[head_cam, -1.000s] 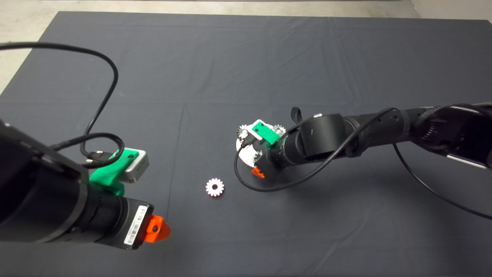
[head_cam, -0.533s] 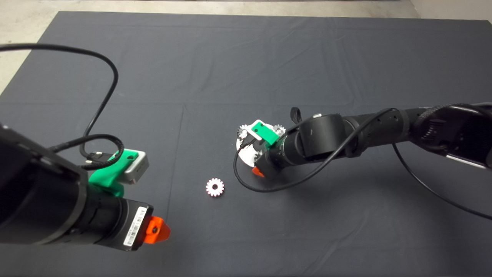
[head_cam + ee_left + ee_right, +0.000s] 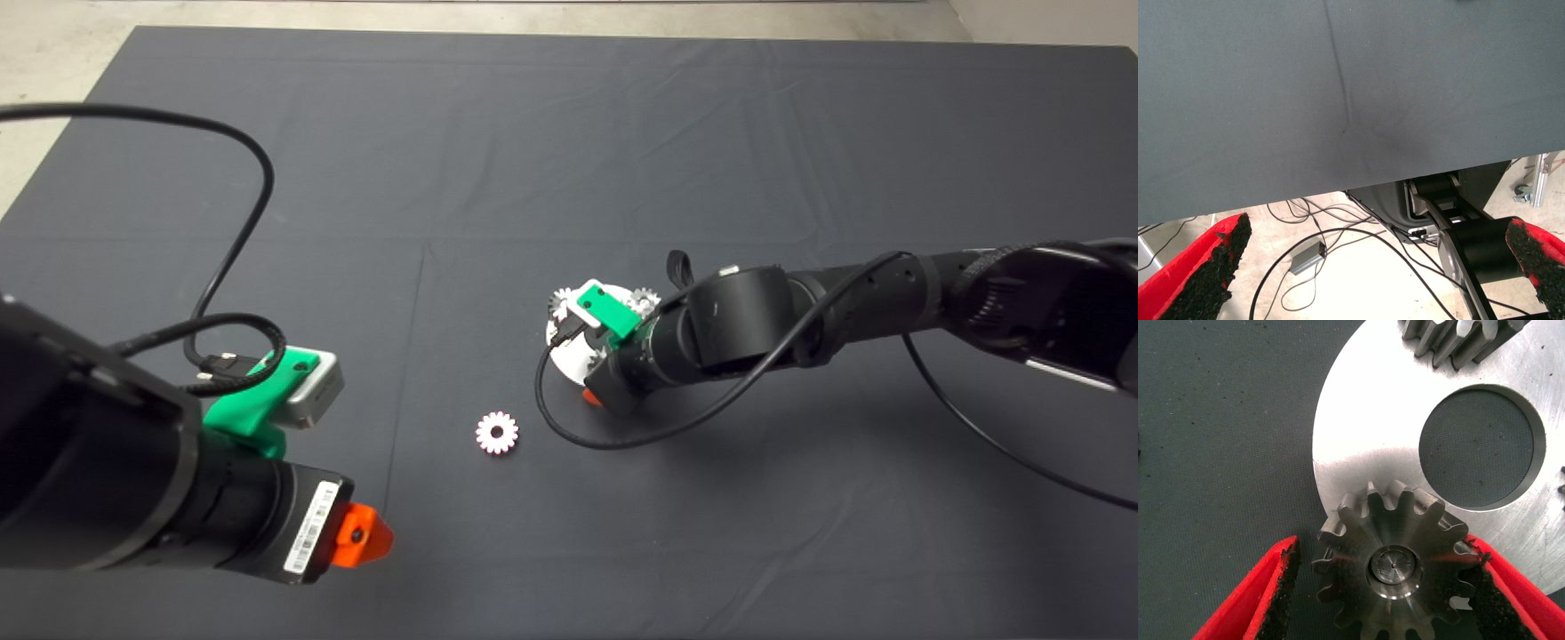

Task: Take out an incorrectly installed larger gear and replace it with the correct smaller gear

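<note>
The larger gear [image 3: 1395, 570], dark grey steel with a small centre hole, sits on a pin at the edge of the round silver plate [image 3: 1358, 440]. My right gripper [image 3: 1383, 547] is open and straddles this gear, one red finger [image 3: 1271, 593] on each side; the pads stand close to its teeth. In the head view the right gripper [image 3: 594, 391] is low over the plate [image 3: 569, 356] and hides the larger gear. The smaller gear [image 3: 496, 433], bright silver-white with a pinkish rim, lies flat on the mat to the left of the plate. My left gripper [image 3: 360, 536] hangs open and empty at the lower left.
Two other small silver gears [image 3: 562, 300] [image 3: 645, 298] sit on the plate's far side; one shows in the right wrist view [image 3: 1451, 340]. The plate has a large round hole [image 3: 1481, 447]. The right arm's black cable [image 3: 569, 427] loops over the mat near the plate.
My right gripper has shifted slightly left and lowered around the larger gear. The left arm has drifted slightly. The smaller gear has not moved.
</note>
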